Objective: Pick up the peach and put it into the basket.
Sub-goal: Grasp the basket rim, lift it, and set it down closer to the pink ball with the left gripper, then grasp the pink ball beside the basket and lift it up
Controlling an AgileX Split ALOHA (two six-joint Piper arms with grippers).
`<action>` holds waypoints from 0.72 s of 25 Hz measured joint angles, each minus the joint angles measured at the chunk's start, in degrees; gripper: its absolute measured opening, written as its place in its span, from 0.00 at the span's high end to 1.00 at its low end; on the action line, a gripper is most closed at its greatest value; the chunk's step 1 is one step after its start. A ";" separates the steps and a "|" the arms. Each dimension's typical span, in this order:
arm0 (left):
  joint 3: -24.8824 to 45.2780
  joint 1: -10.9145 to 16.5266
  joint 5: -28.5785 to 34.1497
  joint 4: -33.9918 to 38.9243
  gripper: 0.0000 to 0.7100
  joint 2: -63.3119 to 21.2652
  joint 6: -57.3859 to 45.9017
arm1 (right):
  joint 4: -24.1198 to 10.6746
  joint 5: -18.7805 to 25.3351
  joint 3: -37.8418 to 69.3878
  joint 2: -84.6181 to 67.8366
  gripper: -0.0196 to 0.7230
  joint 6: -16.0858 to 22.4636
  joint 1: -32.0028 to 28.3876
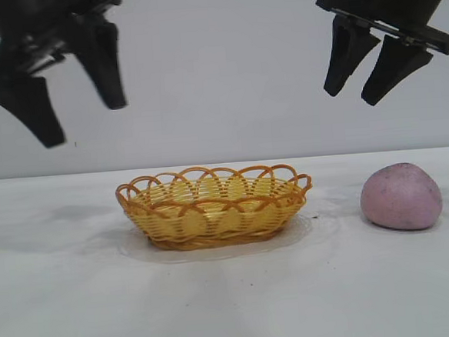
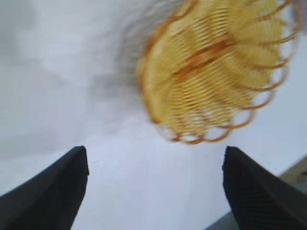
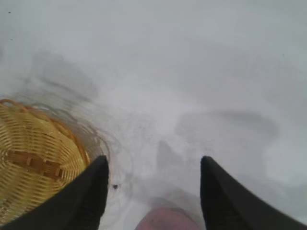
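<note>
The peach, a dull pinkish-purple rounded lump, lies on the white table at the right. The yellow wicker basket with an orange-brown looped rim stands at the centre and is empty. My right gripper hangs open high above the table, above and slightly left of the peach. In the right wrist view the top of the peach shows between the open fingers, with the basket to one side. My left gripper hangs open high at the left, above the table beside the basket.
The white table stretches flat around the basket and peach. A plain grey wall stands behind. A small dark speck lies on the table near the basket.
</note>
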 joint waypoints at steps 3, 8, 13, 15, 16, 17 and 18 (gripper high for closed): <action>-0.65 0.00 1.63 10.36 0.27 0.00 -4.00 | 0.00 0.04 0.00 0.00 0.50 0.00 0.00; -0.74 0.21 2.12 19.38 0.27 0.00 -9.22 | 0.00 0.04 0.00 0.00 0.50 0.00 0.00; -0.74 3.32 2.12 19.47 0.27 0.00 -9.83 | 0.00 0.04 0.00 0.00 0.50 0.00 0.00; -0.74 6.11 2.12 19.52 0.27 0.00 -9.83 | 0.00 0.04 0.00 0.00 0.50 0.00 0.00; -0.74 7.39 2.12 19.63 0.27 0.00 -9.83 | 0.00 0.04 0.00 0.00 0.50 0.00 0.00; -0.63 8.96 2.12 19.88 0.27 0.00 -9.83 | 0.00 0.04 0.00 0.00 0.50 0.00 0.00; -0.22 10.44 2.12 20.10 0.27 -0.11 -9.94 | 0.00 0.04 0.00 0.00 0.50 -0.12 0.00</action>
